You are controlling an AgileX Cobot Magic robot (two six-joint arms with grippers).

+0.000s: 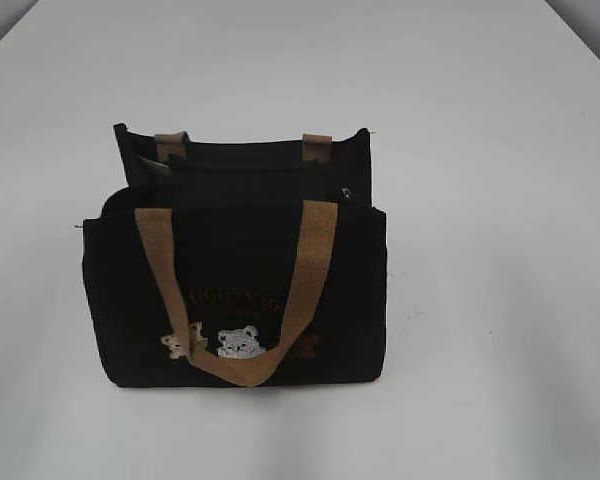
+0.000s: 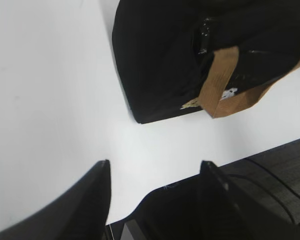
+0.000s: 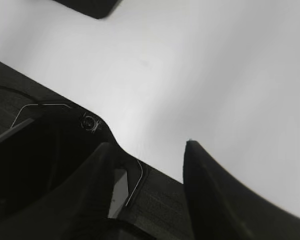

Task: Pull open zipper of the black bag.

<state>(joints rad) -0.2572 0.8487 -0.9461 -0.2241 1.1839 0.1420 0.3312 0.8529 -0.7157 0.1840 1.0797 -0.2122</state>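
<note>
The black bag [image 1: 235, 290] stands upright on the white table, its bears and lettering facing me, and one tan handle [image 1: 305, 290] hangs down its front. The zipper's slider with its silver ring [image 1: 348, 194] sits at the right end of the top edge, and the front and back panels stand apart there. Neither gripper appears in the exterior view. In the left wrist view my left gripper [image 2: 155, 166] is open and empty over bare table, short of the black bag [image 2: 160, 65]. My right gripper [image 3: 146, 147] is open and empty too, with only a corner of the bag [image 3: 90, 6] showing far off.
White table [image 1: 500, 250] surrounds the bag on all sides. A dark textured edge of the robot's own base [image 2: 280, 170] lies under the left gripper, and a similar dark part [image 3: 35, 125] lies under the right one.
</note>
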